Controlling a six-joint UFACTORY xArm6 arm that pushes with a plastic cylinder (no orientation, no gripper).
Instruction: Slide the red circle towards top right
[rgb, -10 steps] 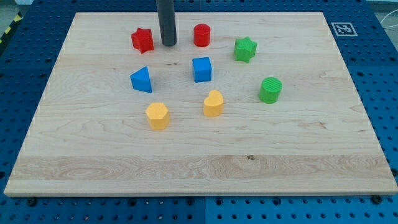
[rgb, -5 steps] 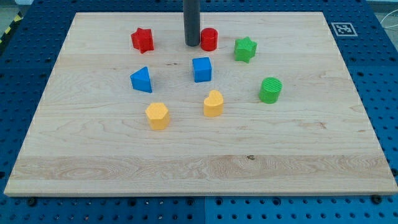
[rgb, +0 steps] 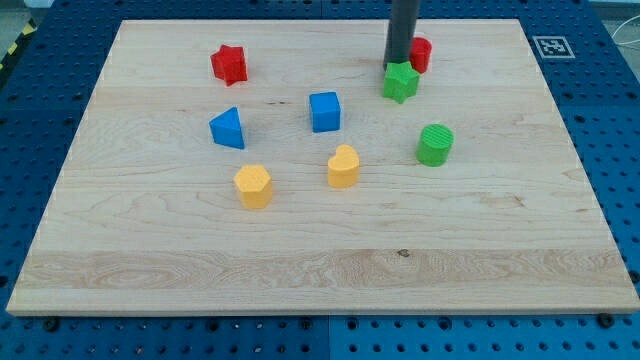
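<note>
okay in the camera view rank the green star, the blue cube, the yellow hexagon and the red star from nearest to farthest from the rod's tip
From my tip:
1. Green star, just below it toward the view's bottom.
2. Blue cube, left and lower.
3. Red star, far left near the view's top.
4. Yellow hexagon, lower left.

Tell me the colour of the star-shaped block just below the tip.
Green star, shown in the camera view.
</note>
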